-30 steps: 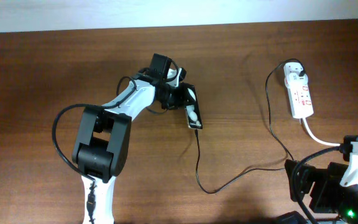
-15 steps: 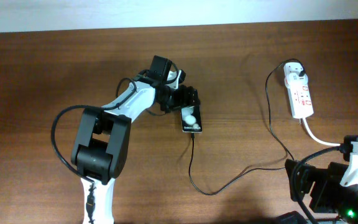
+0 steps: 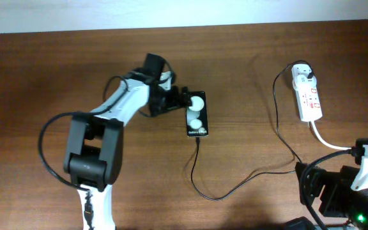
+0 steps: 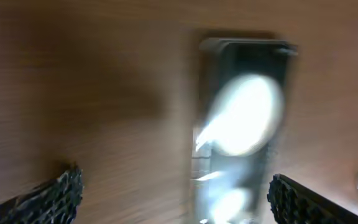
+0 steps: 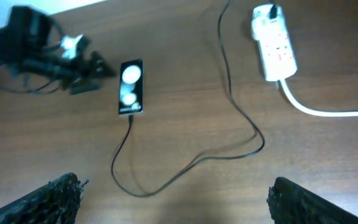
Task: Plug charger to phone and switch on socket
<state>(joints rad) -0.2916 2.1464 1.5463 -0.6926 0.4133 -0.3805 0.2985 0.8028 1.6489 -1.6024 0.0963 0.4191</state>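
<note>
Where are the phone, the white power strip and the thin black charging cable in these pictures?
phone (image 3: 197, 115): overhead view, middle of its glossy screen.
socket (image 3: 308, 97): overhead view, middle of the white strip's body.
charger (image 3: 192, 172): overhead view, on the black cable just below the phone.

1. My left arm, white shells over black joints, reaches from its base at the near left edge up and away, then bends at the wrist toward the right.
2. Its black two-finger left pincer points rightward.
3. On the left wrist camera its ribbed black fingertips sit in the two bottom corners, spread wide. That picture is blurred.
4. My right arm, also white and black, sits folded at the near right corner.
5. The right pincer looks down from high up, its ribbed fingertips wide apart.
</note>
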